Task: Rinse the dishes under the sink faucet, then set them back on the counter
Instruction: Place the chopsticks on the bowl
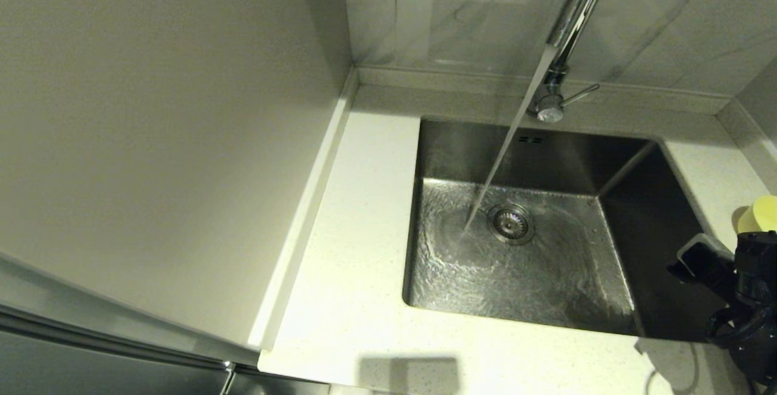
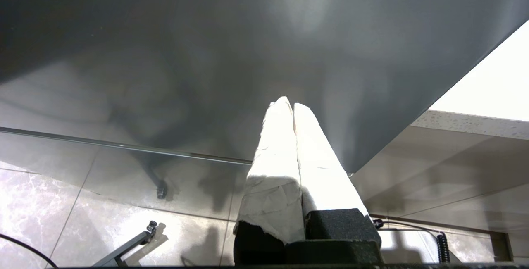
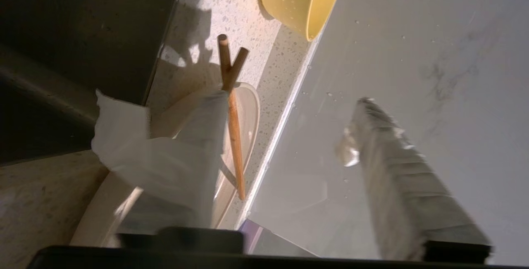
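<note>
**Sink at centre, dishes at the right edge**

In the head view the sink point(image 1: 528, 225) sits centre-right in the counter point(image 1: 358, 273). The faucet point(image 1: 567, 37) stands behind it, upper right. The bowl point(image 1: 762, 214) rests on the counter at the far right edge; the chopsticks point(image 3: 232, 108) lie across the plate point(image 3: 248, 116) nearby.

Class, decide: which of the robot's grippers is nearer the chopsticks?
Right. The right gripper hangs open just above the chopsticks lying across the plate; the left gripper is parked shut below the counter, far away.
</note>
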